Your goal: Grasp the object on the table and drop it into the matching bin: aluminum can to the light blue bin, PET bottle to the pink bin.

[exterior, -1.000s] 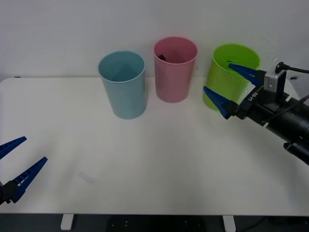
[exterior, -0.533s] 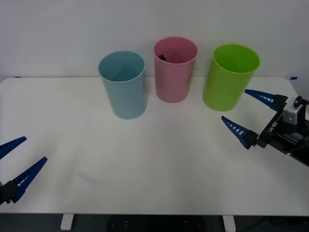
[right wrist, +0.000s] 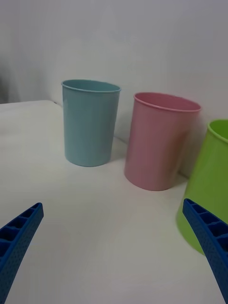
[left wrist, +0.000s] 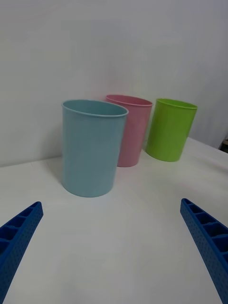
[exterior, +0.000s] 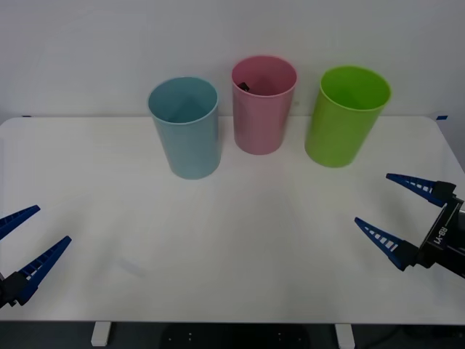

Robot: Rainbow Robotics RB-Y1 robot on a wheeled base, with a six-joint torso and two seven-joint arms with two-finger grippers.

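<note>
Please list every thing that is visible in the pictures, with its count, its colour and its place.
Table: one, white, in front of the robot, bearing the three bins.
Light blue bin: one, pale blue, upright, leftmost of the row, nearer the robot than the others.
Pink bin: one, pale pink, upright, middle, near the far edge; something small and dark shows inside its rim.
Lime green bin: one, lime green, upright, rightmost.
Left hand: one, blue fingers, open, near left corner of the table.
Right hand: one, blue fingers, open, near right side of the table.
</note>
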